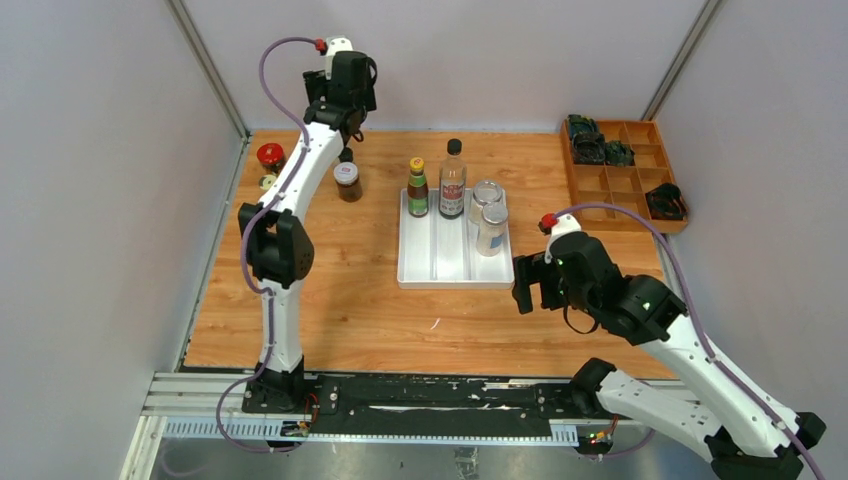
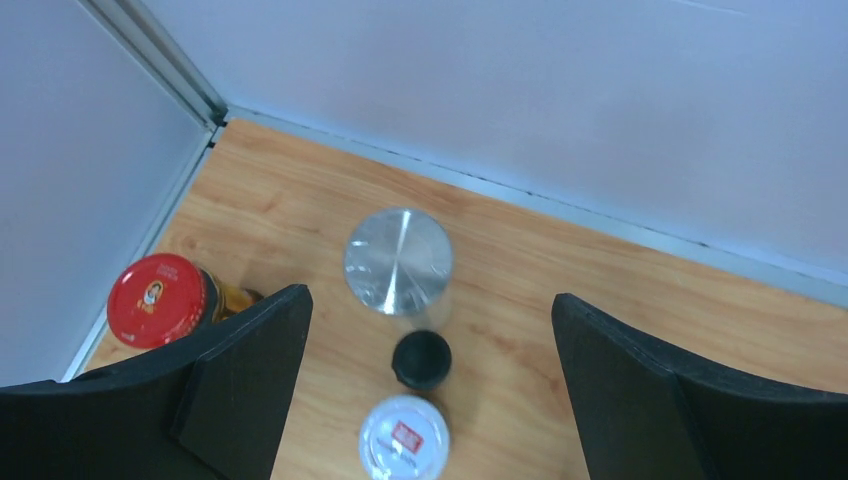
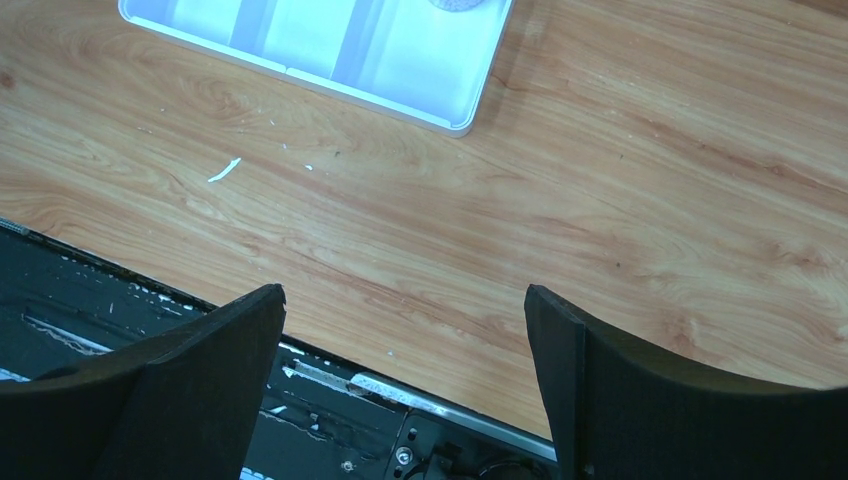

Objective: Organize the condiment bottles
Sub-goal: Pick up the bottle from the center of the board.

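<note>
Below left tool, silver-lidded jar, red-lidded jar

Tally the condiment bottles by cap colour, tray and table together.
Silver lid: 3 (two tray jars, one table jar)
Black cap: 2 (tall bottle, small bottle)
Yellow cap: 2 (green-labelled bottle, pale yellow-lidded jar)
Red lid: 1 (red-lidded jar)
White lid: 1 (white-lidded jar)
Total: 9
</note>
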`<state>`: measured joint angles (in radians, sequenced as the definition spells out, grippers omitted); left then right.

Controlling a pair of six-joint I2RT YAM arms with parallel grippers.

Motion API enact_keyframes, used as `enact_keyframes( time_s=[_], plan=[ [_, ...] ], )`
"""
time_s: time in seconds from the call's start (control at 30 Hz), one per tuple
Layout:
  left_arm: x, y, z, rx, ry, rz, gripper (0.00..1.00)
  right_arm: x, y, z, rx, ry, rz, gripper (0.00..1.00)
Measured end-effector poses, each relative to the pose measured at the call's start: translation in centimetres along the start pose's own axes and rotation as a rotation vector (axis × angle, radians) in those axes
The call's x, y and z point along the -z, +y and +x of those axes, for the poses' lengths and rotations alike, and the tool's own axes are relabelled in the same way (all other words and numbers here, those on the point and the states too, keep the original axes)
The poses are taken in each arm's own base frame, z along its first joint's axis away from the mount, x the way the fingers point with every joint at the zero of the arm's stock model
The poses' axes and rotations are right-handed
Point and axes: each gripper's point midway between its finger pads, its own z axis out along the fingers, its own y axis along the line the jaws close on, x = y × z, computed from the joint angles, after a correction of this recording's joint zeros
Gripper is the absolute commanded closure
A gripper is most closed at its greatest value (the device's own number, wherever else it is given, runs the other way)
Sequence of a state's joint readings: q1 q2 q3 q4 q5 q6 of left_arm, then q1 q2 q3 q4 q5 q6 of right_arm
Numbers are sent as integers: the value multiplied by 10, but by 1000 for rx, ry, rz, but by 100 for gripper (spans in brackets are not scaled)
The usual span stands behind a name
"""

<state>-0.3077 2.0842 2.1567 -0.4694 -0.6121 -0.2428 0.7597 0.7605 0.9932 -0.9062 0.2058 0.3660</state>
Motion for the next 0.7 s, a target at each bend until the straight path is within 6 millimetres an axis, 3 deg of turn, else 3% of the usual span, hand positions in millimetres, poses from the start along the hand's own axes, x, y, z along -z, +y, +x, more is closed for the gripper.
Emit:
enact_keyframes(
  time_s=[0.17, 0.27, 0.43, 0.7],
  plan=[
    [-50, 16, 26, -19, 46, -70, 3, -13, 4, 2, 27, 46, 8, 4],
    [-66, 20, 49, -44, 87, -96, 3, -22, 7, 3, 42, 72, 8, 4],
    [-74, 21, 81, -79, 140, -107, 3, -30, 10, 2, 62, 86, 4, 4],
    [-86, 30, 98, -66, 155, -119, 3, -34, 11, -1, 77, 81, 2, 3]
  ],
)
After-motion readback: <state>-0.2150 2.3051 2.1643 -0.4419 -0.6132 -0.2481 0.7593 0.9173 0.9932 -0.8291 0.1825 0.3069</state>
